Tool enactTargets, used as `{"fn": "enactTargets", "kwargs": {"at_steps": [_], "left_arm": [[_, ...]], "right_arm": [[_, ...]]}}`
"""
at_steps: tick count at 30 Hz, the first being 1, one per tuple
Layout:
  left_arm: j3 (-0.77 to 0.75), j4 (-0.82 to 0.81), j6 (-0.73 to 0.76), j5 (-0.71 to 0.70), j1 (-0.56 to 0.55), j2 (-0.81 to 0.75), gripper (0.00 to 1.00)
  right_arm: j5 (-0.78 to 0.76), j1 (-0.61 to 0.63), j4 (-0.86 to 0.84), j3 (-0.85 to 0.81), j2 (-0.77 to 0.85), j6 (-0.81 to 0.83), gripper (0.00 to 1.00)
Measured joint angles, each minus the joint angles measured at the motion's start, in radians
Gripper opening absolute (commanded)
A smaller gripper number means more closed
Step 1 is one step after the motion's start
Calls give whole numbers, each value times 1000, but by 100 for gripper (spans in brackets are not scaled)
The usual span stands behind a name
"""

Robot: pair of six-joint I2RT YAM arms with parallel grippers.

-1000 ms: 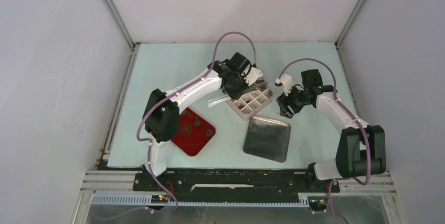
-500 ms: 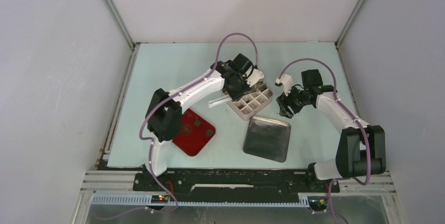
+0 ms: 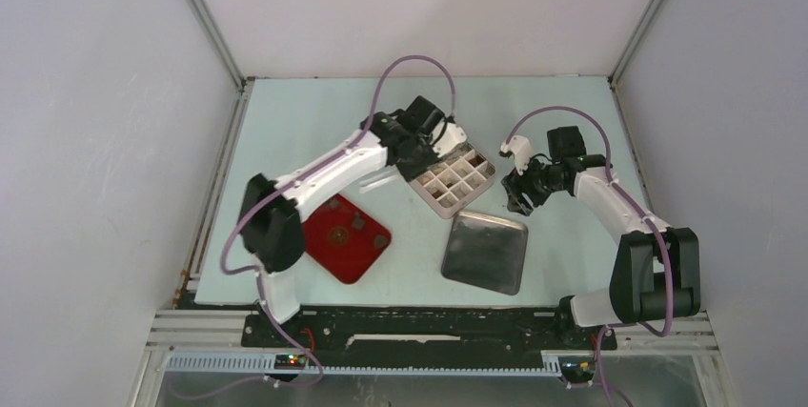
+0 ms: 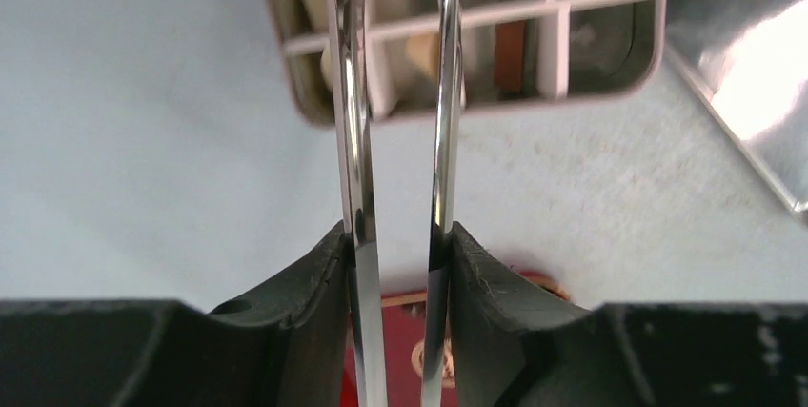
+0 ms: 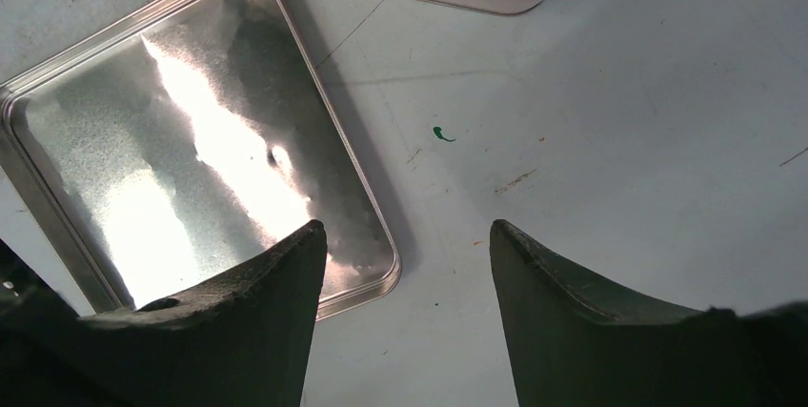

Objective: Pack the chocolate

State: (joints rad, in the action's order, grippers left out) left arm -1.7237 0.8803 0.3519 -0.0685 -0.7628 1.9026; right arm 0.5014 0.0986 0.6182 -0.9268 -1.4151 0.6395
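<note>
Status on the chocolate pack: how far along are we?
Partly done. Cream pieces sit in some cells of the divided tin; other cells look empty. In hand: the left end effector grips the tongs, blades reaching over the tin. Left to do: a few chocolates lie on the red tray, and the lid is off, below the open right end effector.

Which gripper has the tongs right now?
The left gripper: it clamps both metal arms of the tongs. The right gripper is open and empty, beside the silver lid.
</note>
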Motion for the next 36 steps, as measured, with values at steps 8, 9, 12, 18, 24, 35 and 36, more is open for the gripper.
{"fn": "enactTargets", "kwargs": {"at_steps": [8,9,12,18,24,35,36], "left_arm": [[346,81,60,-89,101,-366,42],[381,98,63,-94,130,-396,42],[490,145,69,-112,238,-475,43],[625,218,89,-130,416,-617,46],[670,253,114,-106,476,-690,46],[703,226,121,-75,513,-640,45],[708,219,121,-74,516,-633,44]], "right_arm": [[10,9,2,0,0,8,66],[10,12,2,0,0,8,66],[9,29,3,0,0,13,66],[5,65,7,0,-2,23,67],[-9,90,8,0,-17,24,67],[-13,95,8,0,-18,24,66],[-13,95,8,0,-18,24,66]]}}
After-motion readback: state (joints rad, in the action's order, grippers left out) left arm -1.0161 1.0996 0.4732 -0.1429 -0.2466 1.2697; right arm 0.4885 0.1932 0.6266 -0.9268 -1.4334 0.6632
